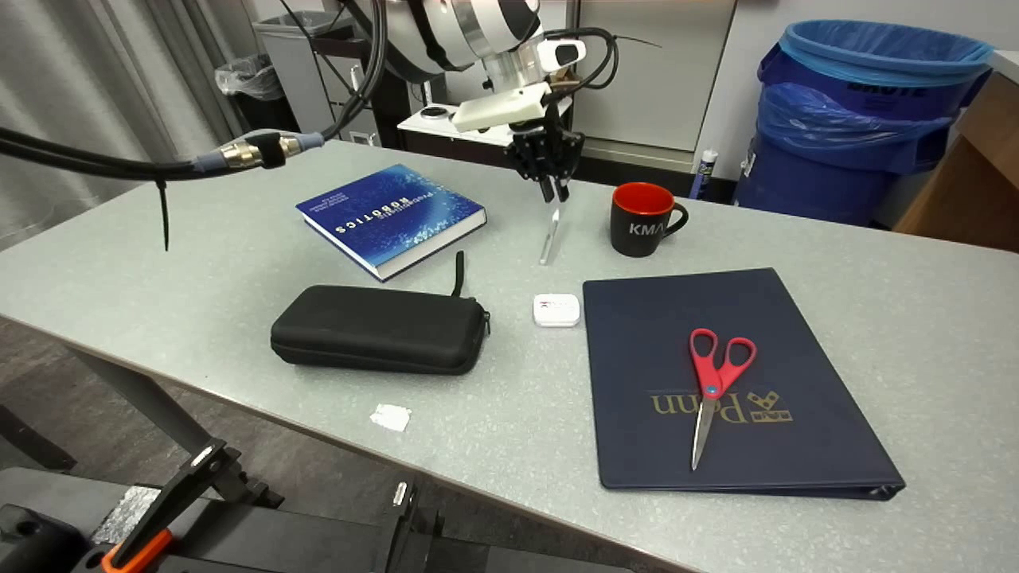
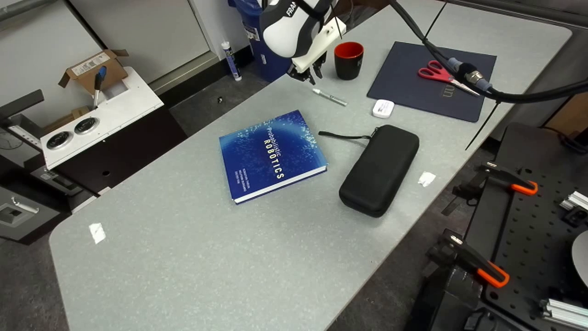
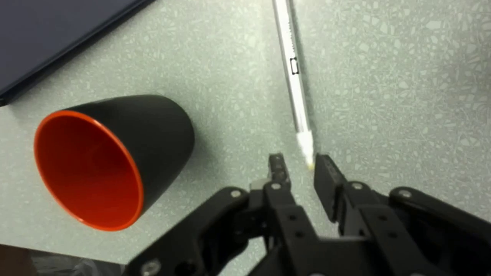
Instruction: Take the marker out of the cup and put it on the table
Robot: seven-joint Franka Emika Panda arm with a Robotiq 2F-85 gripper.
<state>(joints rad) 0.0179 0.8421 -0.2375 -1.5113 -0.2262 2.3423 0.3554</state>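
The marker (image 1: pixel 549 237) is a slim white and silver pen lying on the light grey table (image 1: pixel 509 398). It also shows in an exterior view (image 2: pixel 330 97) and in the wrist view (image 3: pixel 293 73), its pale tip toward my gripper. The cup (image 1: pixel 634 231), a black mug with a red inside, stands upright beside it; it also shows in the wrist view (image 3: pixel 161 130), where nothing is seen inside. My gripper (image 3: pixel 300 165) is open with a moderate gap. In the wrist view the marker's tip appears between the fingertips, which do not grip it. The gripper (image 1: pixel 555 193) is close above that end.
A blue book (image 1: pixel 390 219) lies on the table near the marker. A small white case (image 1: pixel 556 310), a black zip case (image 1: pixel 382 329) and a dark blue folder (image 1: pixel 716 318) with red-handled scissors (image 1: pixel 711 382) on it lie on the table too. The table's far edge runs behind the cup.
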